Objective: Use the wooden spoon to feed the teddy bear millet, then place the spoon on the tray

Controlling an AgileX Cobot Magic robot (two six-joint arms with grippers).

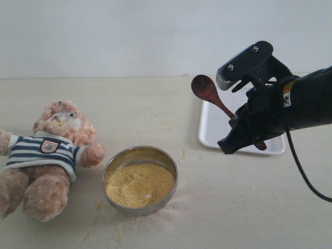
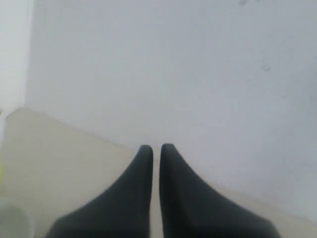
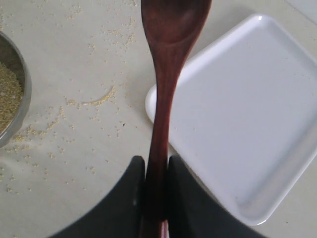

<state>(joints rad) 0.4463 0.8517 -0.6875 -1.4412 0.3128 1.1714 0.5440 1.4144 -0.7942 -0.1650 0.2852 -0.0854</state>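
wooden spoon (image 3: 163, 124) — between right fingers (image 3: 125, 204)

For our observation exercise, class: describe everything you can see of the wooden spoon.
The wooden spoon is dark reddish-brown and smooth, with an oval bowl and a thin handle. Its bowl looks empty. The right tool pinches the handle, holding the spoon in the air with its bowl raised, above a corner of the white tray. Nothing else touches it.

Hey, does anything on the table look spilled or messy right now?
Yes. Loose millet lies scattered on the table around the metal bowl and toward the tray, outside the heap in the bowl. A few yellow grains also cling to the muzzle of the teddy bear. Nothing else stands out.
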